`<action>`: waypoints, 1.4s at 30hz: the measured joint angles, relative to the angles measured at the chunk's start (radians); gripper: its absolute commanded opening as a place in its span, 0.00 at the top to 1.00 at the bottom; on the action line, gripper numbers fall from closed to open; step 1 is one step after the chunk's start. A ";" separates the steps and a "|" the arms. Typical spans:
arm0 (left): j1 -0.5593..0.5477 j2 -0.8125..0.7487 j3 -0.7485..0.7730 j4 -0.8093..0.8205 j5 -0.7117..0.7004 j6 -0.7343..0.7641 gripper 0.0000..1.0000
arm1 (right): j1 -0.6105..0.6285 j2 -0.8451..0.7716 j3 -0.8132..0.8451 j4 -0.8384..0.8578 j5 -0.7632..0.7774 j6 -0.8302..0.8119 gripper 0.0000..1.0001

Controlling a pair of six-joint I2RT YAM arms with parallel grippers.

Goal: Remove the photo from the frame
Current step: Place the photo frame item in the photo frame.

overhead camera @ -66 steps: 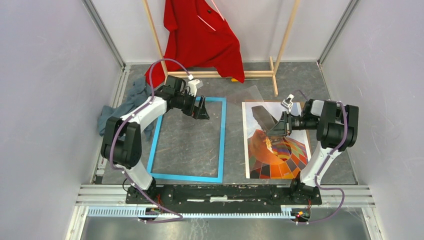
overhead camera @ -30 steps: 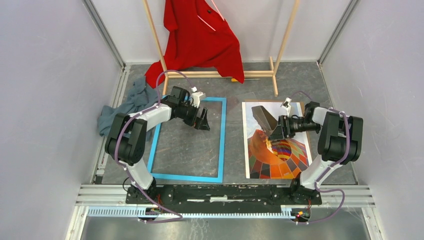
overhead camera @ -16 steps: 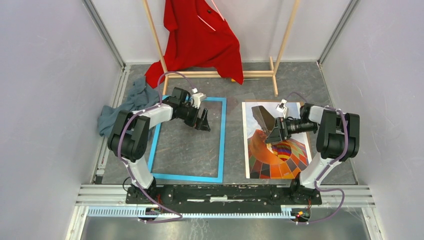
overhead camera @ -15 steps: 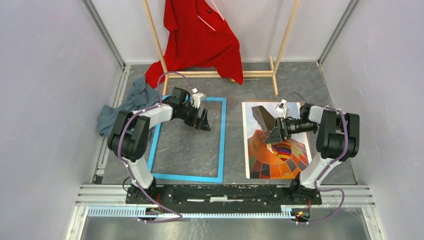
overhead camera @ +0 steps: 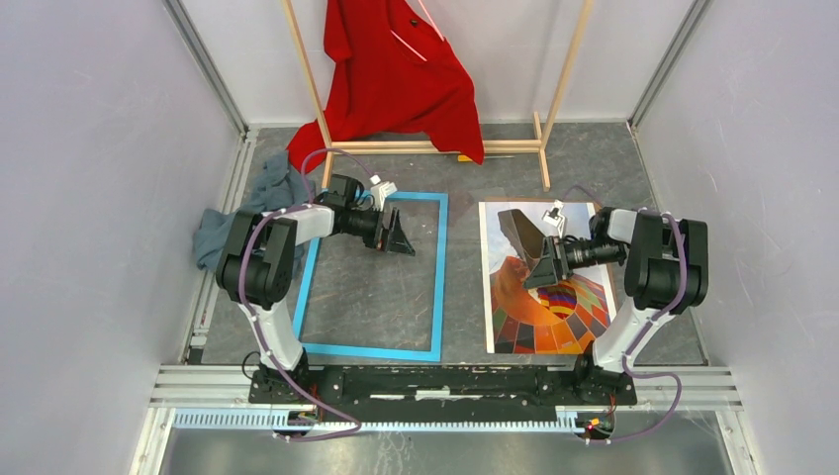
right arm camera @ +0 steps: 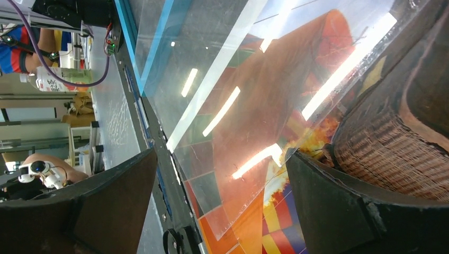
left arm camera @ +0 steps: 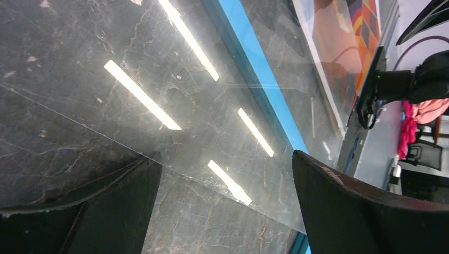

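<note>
1. My right gripper (overhead camera: pixel 542 265): jaws spread wide, holding nothing, low over the photo (overhead camera: pixel 554 312).
2. My left gripper (overhead camera: pixel 398 237): likewise spread and empty, inside the frame (overhead camera: pixel 438 287).
3. Photo: flat, just beside the frame, outside it; apparently under a clear sheet (right arm camera: pixel 254 106), though glare leaves that uncertain.
4. Handling: I should lift straight up, never dragging the print.

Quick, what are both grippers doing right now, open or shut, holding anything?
Left gripper: fingers open, holding nothing.
Right gripper: fingers open over the photo, holding nothing.
</note>
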State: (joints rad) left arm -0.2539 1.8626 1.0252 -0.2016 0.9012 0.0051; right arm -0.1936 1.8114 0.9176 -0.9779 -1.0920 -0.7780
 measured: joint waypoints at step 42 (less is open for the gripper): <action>0.107 0.108 -0.019 0.003 0.174 -0.077 0.72 | 0.089 0.087 0.045 -0.213 -0.039 -0.248 0.02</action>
State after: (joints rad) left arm -0.1471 1.9705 1.0061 -0.1986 1.0756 -0.0719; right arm -0.1043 1.8984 0.9630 -1.1912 -1.1305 -1.0264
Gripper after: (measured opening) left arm 0.329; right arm 0.979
